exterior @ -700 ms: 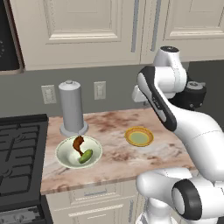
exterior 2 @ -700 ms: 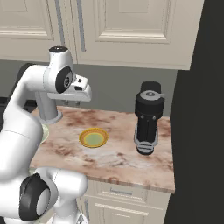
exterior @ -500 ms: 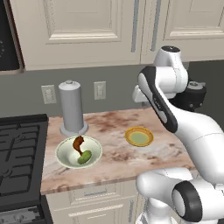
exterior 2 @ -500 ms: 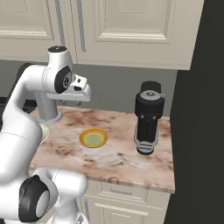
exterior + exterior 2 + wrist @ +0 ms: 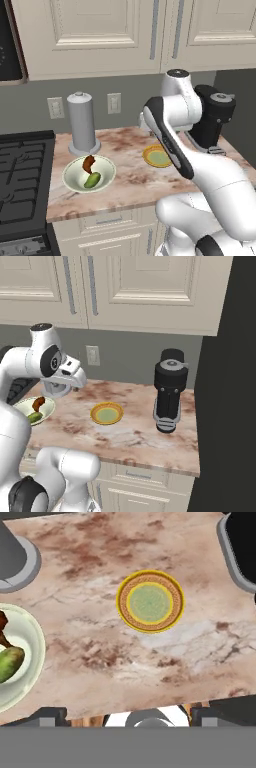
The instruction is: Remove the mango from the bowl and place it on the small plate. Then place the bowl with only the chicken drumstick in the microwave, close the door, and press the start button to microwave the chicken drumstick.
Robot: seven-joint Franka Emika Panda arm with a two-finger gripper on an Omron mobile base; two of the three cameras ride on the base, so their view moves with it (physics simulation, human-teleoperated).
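Gripper (image 5: 128, 718) spread wide, nothing between its tips, hanging well above the marble counter (image 5: 100, 647); in the right base view the hand (image 5: 62, 387) sits high over the counter's left part.

Mango (image 5: 9, 662): smooth green oval, lying in the bowl (image 5: 22, 657), off to the gripper's left in the hand view and partly cut by the frame edge. In the left base view the mango (image 5: 92, 180) is in the near half of the bowl (image 5: 89, 173), small against the bowl's width.

Chicken drumstick (image 5: 88, 163): reddish-brown, in the same bowl, touching or just beside the mango, on its far side; only a dark sliver (image 5: 4, 632) in the hand view.

Bowl is wide, shallow, off-white with a pale greenish inside.

Small plate (image 5: 150, 602): round, yellow-orange patterned rim, pale green centre, bare, ahead of the gripper and slightly right in the hand view, well apart from the bowl. Plate (image 5: 106, 413) is smaller than the bowl.

Grey canister (image 5: 82, 123) stands upright just behind the bowl. Black appliance (image 5: 170, 390) is upright to the gripper's far right. Microwave (image 5: 9, 47) corner is at upper left, well away; whether its door is open or closed can't be told.
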